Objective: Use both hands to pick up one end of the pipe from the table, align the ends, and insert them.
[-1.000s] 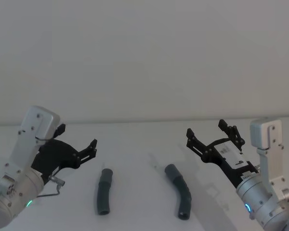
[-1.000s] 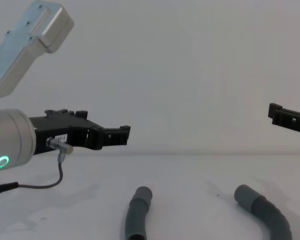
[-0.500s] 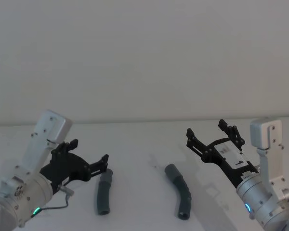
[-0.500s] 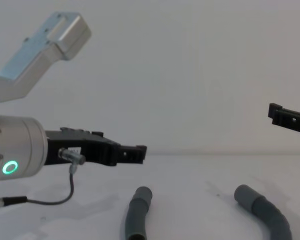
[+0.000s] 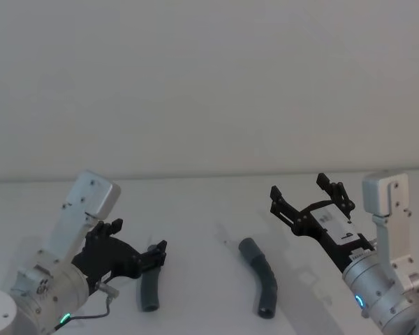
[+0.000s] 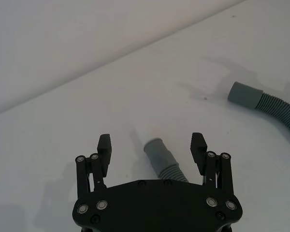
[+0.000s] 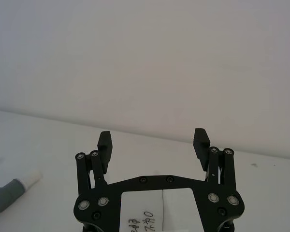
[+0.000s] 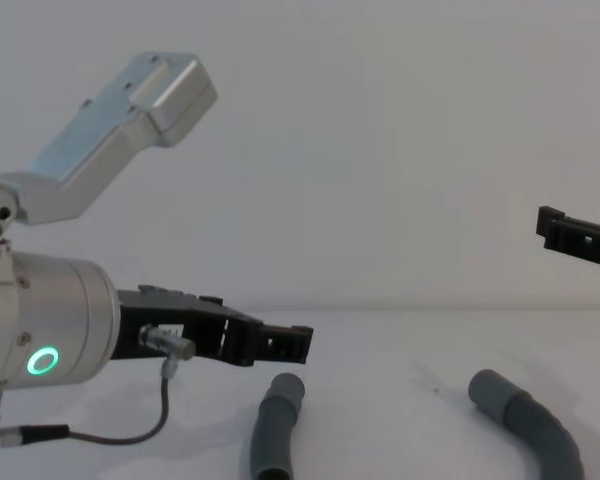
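The pipe is a dark grey ribbed hose lying on the white table (image 5: 195, 209). Its left length (image 5: 151, 285) and right length (image 5: 264, 276) both stop short of the near edge of the head view. My left gripper (image 5: 137, 239) is open and hovers just above the left end cuff (image 6: 157, 151), which lies between and a little beyond the fingertips (image 6: 104, 143) without touching them. From the chest, the left gripper (image 8: 286, 342) hangs over that cuff (image 8: 286, 390). My right gripper (image 5: 298, 187) is open, raised above and beyond the right end cuff (image 5: 247, 246), holding nothing.
A thin grey cable (image 8: 130, 432) loops under the left wrist. A pale wall rises behind the table. Bare table lies between the two hose ends and behind them.
My left gripper has moved rightward and down until it is over the left cuff. The right arm and the pipe have not moved.
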`<act>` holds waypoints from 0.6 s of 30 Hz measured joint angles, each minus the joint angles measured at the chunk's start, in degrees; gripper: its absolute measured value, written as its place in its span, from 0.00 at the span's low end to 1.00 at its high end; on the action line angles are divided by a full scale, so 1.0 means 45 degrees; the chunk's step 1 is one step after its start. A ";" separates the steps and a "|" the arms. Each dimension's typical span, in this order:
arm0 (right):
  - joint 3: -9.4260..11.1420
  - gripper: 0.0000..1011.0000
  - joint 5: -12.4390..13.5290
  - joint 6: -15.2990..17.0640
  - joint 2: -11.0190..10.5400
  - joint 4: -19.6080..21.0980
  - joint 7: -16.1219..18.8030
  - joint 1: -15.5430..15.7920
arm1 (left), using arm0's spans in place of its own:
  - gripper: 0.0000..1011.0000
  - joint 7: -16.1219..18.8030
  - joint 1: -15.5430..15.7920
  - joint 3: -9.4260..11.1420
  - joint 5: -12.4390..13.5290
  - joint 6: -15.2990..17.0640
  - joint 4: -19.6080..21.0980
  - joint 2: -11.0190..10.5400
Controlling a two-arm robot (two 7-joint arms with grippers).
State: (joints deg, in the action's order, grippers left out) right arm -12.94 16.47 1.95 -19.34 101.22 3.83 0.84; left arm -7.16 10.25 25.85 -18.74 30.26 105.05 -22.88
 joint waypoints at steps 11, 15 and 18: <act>0.0000 0.99 0.0000 0.0000 0.0000 0.0000 0.0000 0.0001 | 0.99 0.0480 -0.0143 0.0006 0.0056 0.0943 0.0084 0.0468; -0.0001 0.99 -0.0001 0.0000 0.0000 0.0001 0.0000 0.0001 | 0.99 0.0614 -0.0144 0.0060 0.0083 0.1242 0.0002 0.0658; 0.0000 0.99 0.0000 0.0000 0.0000 0.0001 0.0000 0.0000 | 0.99 0.0706 -0.0132 0.0110 0.0115 0.1436 -0.0078 0.0818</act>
State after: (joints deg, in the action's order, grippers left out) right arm -12.94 16.46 1.95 -19.34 101.23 3.83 0.84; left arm -3.98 9.65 26.35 -18.22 36.73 104.69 -19.20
